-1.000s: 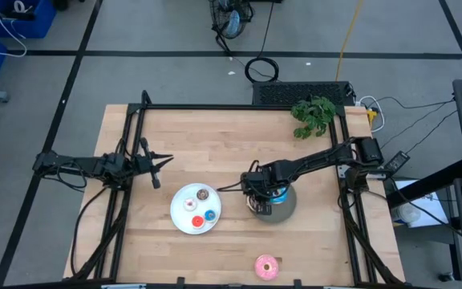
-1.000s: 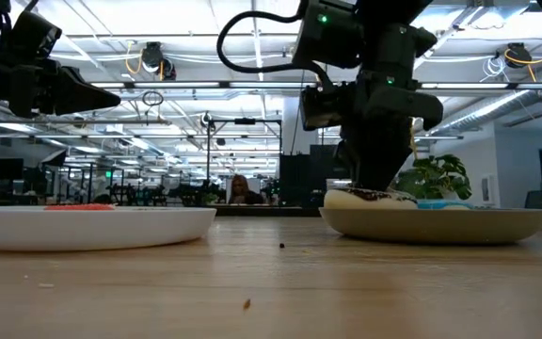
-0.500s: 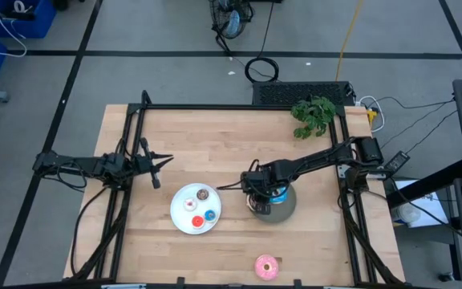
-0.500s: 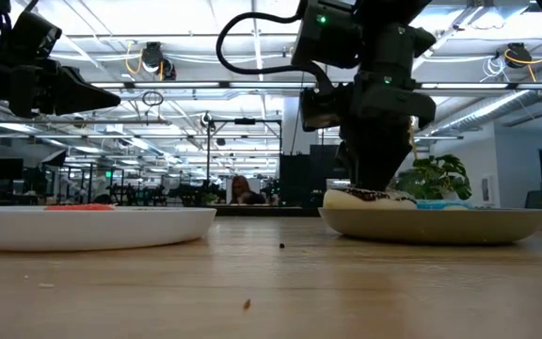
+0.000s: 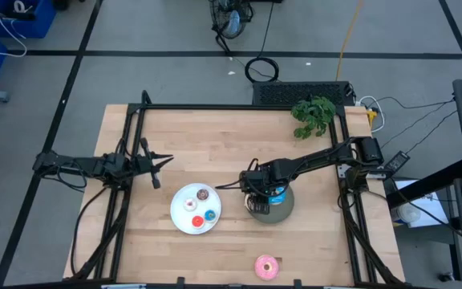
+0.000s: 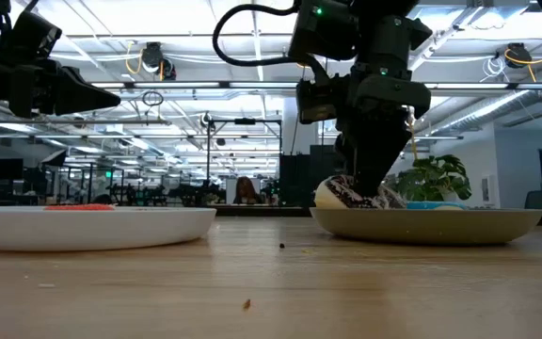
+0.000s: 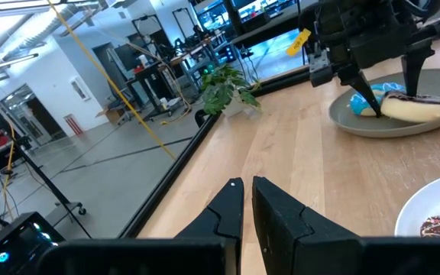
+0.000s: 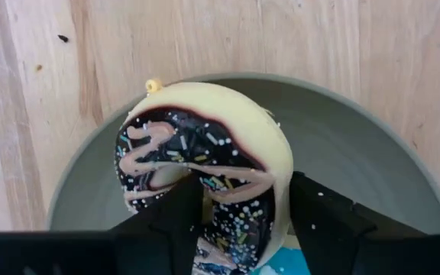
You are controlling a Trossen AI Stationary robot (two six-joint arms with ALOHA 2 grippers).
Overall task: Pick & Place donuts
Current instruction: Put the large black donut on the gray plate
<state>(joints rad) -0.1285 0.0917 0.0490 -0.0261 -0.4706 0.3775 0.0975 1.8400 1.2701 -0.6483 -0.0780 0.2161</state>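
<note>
Chocolate donut [image 8: 205,179] between open right claw [image 8: 247,218].

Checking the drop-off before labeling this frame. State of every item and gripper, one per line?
right gripper: open, fingers astride the chocolate donut, over the grey plate
chocolate donut: tilted on edge in the grey plate, leaning by the blue donut
blue donut: lying in the grey plate
grey plate: holds two donuts
white plate: holds four small donuts
pink donut: flat on table, near front edge
left gripper: shut, empty, waiting at left side
</note>
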